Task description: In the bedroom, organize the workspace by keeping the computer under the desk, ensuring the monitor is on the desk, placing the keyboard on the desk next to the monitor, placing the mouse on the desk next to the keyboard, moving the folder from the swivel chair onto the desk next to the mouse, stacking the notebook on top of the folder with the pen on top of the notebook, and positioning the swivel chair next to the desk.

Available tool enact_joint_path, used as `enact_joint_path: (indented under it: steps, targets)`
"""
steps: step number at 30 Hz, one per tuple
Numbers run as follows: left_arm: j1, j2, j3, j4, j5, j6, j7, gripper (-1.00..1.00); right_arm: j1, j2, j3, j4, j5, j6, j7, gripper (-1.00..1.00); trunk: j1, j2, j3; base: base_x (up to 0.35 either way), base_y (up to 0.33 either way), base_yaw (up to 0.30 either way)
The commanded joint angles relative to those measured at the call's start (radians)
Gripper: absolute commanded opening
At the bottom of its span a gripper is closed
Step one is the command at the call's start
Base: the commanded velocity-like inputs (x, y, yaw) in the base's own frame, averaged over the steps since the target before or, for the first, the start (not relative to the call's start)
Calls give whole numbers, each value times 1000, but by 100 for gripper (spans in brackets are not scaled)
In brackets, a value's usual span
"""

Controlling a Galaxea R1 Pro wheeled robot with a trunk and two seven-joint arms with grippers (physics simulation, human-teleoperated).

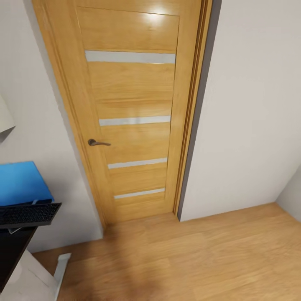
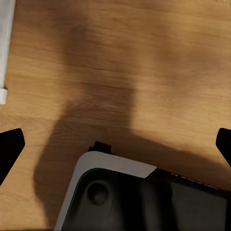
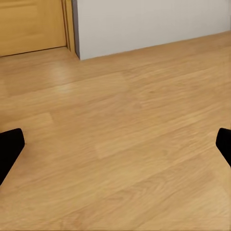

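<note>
In the head view the keyboard (image 1: 27,214), grey-framed with black keys, lies at the far left on the black top of the desk (image 1: 11,248), its end sticking out past the desk's edge. Behind it is a flat bright blue surface (image 1: 21,182); I cannot tell whether it is the folder or a wall panel. My left gripper (image 2: 115,144) hangs open over bare wood floor, with the robot's dark base (image 2: 144,202) below it. My right gripper (image 3: 115,149) is also open above the floor, nothing between its fingers.
An oak door (image 1: 133,108) with a lever handle (image 1: 98,143) stands shut straight ahead between pale walls. The desk's white leg (image 1: 62,264) reaches the floor at lower left. Light wood floor (image 1: 200,259) stretches to the right and front.
</note>
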Motion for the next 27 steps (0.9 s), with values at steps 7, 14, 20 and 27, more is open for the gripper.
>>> enact_joint_path:
  steps: [7, 14, 20, 27]
  targets:
    - [-1, 0, 0, 2, 6, -2, 0, 100, 0, 1, -1, 2, 1, -17, -7, 100, 0, -1, -2, 0, 0, 264]
    - [-1, -1, 0, 3, 6, -2, 0, 100, 0, 1, -1, 4, 1, -31, -7, 100, 0, -1, -2, 0, -51, 266]
    - [-1, -2, -1, 4, 5, -2, 1, 100, 0, 1, 4, 5, 2, -34, -7, 100, 0, -1, -2, 0, -245, 268]
    - [-1, -2, -3, 6, 6, -1, 1, 100, 0, 1, 6, 5, 2, -35, -6, 100, 0, -1, -2, 0, -302, 271]
